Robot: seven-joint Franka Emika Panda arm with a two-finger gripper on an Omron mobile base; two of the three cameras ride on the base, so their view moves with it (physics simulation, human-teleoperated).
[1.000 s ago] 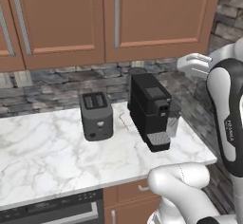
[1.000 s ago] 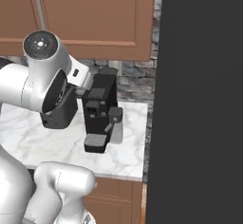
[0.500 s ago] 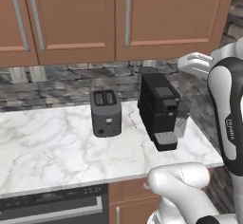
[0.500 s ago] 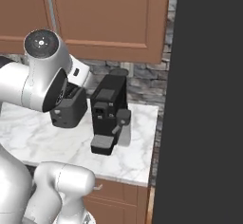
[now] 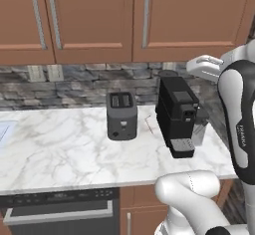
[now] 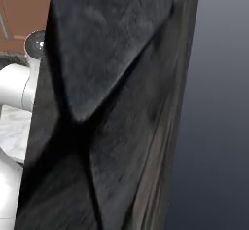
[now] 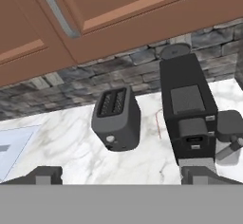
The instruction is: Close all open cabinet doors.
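Three cabinet doors [image 5: 87,17] hang in a row on the wall above the worktop [image 5: 60,154] in the left base view, each a rigid wooden slab with a recessed panel and one long silver bar handle [image 5: 35,11]. As far as this view tells, all three sit flush with their frames. A door like these looks stiff and fairly light, swinging on a hinge; a flat push on the panel near the handle edge would likely serve better than pinching the smooth bar, which could slip. Below them stand one dark toaster [image 5: 122,115] and, just to its right, one black coffee machine [image 5: 177,115]. In the hand view the fingers [image 7: 46,174] stand spread wide and hold nothing.
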